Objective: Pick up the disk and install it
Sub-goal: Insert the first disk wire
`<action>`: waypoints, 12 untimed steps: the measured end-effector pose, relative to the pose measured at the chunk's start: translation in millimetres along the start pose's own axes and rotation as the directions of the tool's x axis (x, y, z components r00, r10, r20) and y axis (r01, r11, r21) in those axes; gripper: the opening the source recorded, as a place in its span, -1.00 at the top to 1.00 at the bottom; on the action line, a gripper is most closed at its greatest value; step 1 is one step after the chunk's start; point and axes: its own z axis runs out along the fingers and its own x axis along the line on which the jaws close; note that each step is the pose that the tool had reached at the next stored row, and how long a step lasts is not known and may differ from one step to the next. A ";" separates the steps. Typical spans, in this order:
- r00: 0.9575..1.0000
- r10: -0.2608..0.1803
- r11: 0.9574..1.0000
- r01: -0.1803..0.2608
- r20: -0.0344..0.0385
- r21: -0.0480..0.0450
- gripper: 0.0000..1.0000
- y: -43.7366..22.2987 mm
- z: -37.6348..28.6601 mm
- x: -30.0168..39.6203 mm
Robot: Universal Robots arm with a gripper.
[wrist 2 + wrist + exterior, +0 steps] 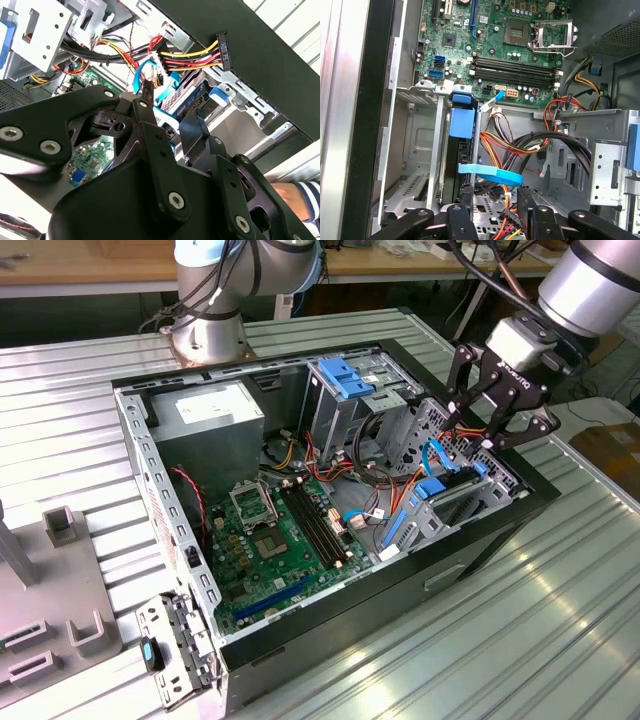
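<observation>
Saw the case (135,440) lying open, motherboard (270,540) toward the exterior view's left. Found the disk (450,498) slotted on edge in the bay (417,150) at the case's right end. Noted the gripper (472,435) just above it, fingers partly open, clasping nothing.

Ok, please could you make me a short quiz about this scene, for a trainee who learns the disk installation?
1. True or false: the gripper is shut on the disk.
2. How does the disk sit in the drive bay? A) lying flat B) standing on edge C) hanging from the gripper
3. Fill in: the disk's plastic carrier is ___ in colour.
Key: 1 false, the gripper is open and holds nothing; 2 B; 3 blue.
</observation>
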 end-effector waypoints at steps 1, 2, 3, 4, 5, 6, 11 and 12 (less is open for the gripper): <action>1.000 0.000 1.000 0.000 0.000 0.000 0.04 -0.2 0.0 0.0; 1.000 -0.002 1.000 0.002 0.000 0.000 0.04 -1.2 -0.1 0.1; 1.000 -0.004 1.000 0.004 0.000 0.000 0.04 -2.5 -0.1 0.1; 1.000 -0.007 1.000 0.007 0.000 -0.001 0.04 -4.1 -0.1 -0.2; 1.000 -0.011 1.000 0.011 0.000 -0.001 0.04 -5.6 -0.1 -0.5; 1.000 -0.015 1.000 0.015 -0.001 -0.001 0.04 -7.1 -0.2 -0.9; 0.999 -0.051 0.999 0.051 -0.002 -0.005 0.04 -20.2 -0.8 -1.9; 0.998 -0.055 0.998 0.055 -0.002 -0.005 0.04 -22.5 -0.9 -1.8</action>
